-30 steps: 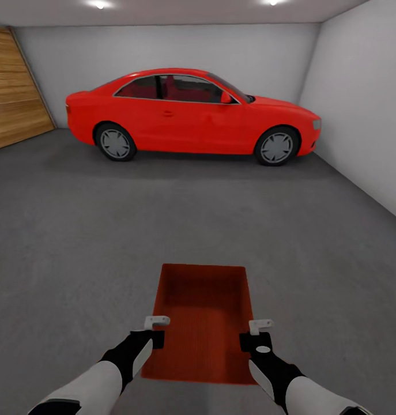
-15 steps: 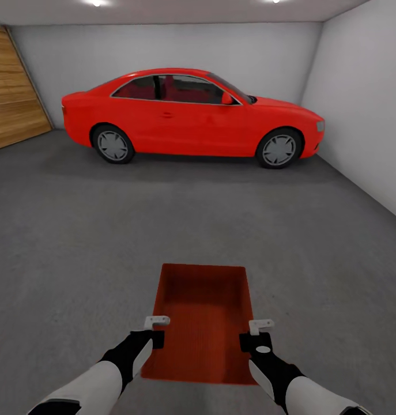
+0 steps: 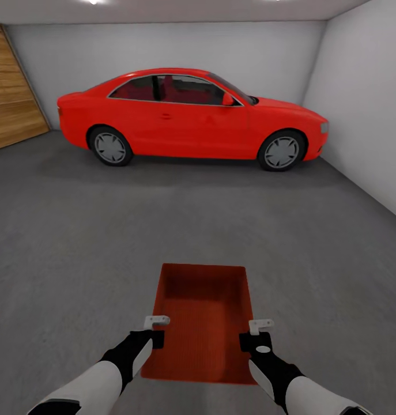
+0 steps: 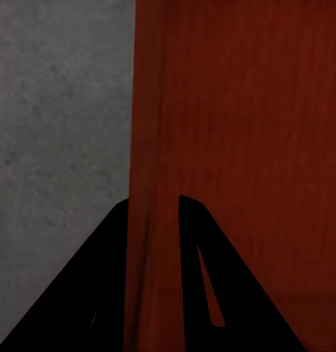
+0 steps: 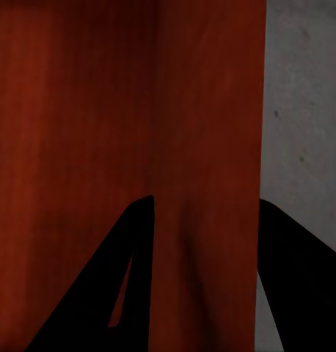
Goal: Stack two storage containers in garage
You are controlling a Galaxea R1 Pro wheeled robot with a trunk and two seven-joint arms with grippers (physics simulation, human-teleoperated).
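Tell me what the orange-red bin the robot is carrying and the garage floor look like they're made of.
Storage container: looks like matte plastic, though uncertain; even orange-red colour, thin straight walls, faint fine ribbing, no shine. Floor: looks like rough bare concrete; mottled dark grey with small specks, seen close in the left wrist view.

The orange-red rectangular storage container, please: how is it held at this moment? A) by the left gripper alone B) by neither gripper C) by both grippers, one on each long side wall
C: the left gripper and right gripper each straddle a side wall of the orange-red rectangular storage container.
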